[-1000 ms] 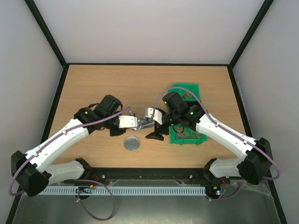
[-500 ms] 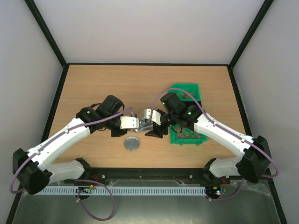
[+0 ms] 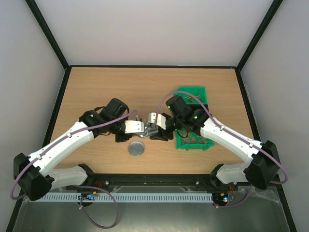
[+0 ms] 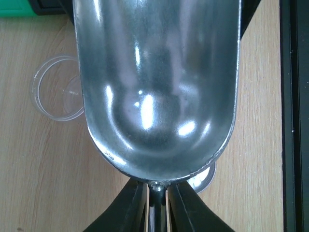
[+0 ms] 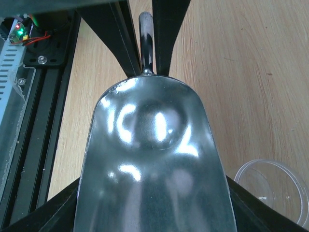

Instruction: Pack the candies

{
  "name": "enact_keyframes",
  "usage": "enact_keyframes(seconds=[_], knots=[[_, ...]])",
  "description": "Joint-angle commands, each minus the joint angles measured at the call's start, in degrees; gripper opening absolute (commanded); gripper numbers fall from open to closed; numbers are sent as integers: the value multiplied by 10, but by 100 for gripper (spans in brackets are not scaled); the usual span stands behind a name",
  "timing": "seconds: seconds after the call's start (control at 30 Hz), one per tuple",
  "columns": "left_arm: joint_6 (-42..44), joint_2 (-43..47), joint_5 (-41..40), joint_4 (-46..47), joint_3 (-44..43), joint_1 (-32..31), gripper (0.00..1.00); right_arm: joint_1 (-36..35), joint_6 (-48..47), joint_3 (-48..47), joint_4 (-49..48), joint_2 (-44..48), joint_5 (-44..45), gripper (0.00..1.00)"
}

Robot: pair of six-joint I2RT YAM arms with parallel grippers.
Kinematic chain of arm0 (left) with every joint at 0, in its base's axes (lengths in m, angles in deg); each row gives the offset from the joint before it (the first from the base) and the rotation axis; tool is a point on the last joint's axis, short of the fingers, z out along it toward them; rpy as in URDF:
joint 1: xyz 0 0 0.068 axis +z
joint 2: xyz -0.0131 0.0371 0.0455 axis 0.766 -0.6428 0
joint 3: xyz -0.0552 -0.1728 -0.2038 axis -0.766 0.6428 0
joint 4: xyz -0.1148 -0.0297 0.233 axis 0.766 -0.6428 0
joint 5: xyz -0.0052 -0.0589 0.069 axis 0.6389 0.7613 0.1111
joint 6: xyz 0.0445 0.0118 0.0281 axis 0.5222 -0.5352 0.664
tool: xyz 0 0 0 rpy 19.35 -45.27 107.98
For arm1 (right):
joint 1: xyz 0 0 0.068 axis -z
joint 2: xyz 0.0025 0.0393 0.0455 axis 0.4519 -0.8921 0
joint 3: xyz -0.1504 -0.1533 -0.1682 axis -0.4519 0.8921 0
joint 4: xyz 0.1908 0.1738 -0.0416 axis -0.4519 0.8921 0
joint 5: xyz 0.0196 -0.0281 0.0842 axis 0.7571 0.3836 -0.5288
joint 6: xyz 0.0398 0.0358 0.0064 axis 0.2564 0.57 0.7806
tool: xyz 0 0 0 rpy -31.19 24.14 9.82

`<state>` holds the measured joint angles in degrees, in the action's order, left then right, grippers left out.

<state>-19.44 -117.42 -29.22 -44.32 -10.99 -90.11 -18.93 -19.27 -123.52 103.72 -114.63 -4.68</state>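
Here the left gripper [image 4: 156, 192] is pinching the thin handle of the empty shiny metal scoop [image 4: 154, 87], its fingers nearly together. The right gripper [image 5: 152, 215] is straddling the scoop's open mouth with its fingers spread wide; whether they are pressing it, I cannot tell. The tiny mixed-colour candies [image 3: 195, 139] are lying in the green plastic bin [image 3: 180, 142] at three o'clock, mostly hidden under the right arm. A round silver lid [image 3: 136, 149] is lying at seven o'clock on the pale wooden table [image 3: 96, 87], with white walls surrounding it.
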Motion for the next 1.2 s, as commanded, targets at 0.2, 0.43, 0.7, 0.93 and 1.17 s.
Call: enact_keyframes(seconds=[0.2,0.43,0.7,0.93,1.17], knots=[[-14,34,43,-7,-23,26,56,-6,11,-10,13,13,-1,43],[6,69,174,-31,-31,138,72,6,36,-32,6,11,-18,42],[50,52,367,-89,-44,292,69,37,93,-66,-11,-1,-109,42],[89,37,435,-115,-38,320,59,42,109,-86,-16,-12,-144,42],[4,87,439,-10,3,319,50,43,114,-89,-20,-21,-155,41]])
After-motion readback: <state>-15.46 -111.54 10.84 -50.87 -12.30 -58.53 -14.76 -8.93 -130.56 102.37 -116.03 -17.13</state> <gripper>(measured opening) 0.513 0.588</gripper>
